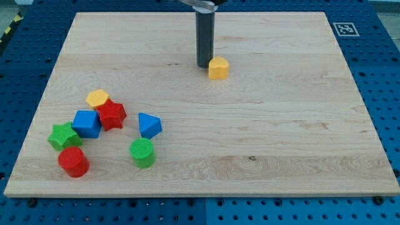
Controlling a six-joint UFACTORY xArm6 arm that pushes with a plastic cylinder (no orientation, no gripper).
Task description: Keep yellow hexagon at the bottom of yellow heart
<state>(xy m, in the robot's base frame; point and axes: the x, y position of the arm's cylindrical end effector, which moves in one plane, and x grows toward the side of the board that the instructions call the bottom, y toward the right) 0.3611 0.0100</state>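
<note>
A yellow heart (218, 68) lies in the upper middle of the wooden board. My tip (204, 66) stands just to the view's left of it, touching or nearly touching its side. The yellow hexagon (97, 98) lies far off at the view's lower left, at the top of a cluster of blocks and against a red star (112, 115). The heart is above and to the right of the hexagon in the view.
The cluster at the lower left also holds a blue cube (87, 124), a green star (64, 136), a red cylinder (74, 162), a blue triangle (149, 125) and a green cylinder (142, 152). The board's edge (200, 197) runs along the view's bottom.
</note>
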